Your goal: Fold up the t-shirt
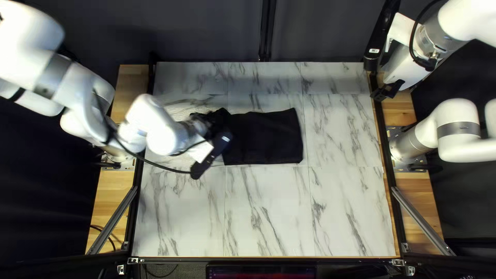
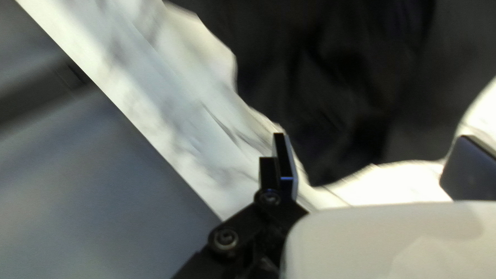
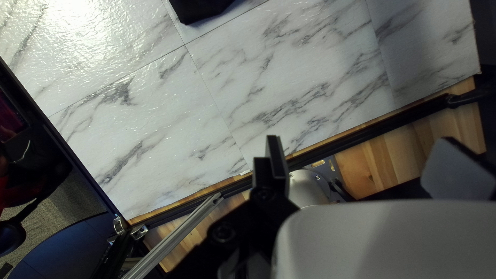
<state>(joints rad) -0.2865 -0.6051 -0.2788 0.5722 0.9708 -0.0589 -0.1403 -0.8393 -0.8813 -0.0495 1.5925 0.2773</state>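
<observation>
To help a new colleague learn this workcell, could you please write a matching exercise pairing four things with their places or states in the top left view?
1. T-shirt
2. Left gripper
3. Right gripper
4. Curtain

A. Open, near the far right corner of the tabletop
B. Black, lying on the tabletop
C. Dark, behind the tabletop's far edge
D. Open, at the left end of the cloth

Pairs: 1-B, 2-D, 3-A, 4-C
</observation>
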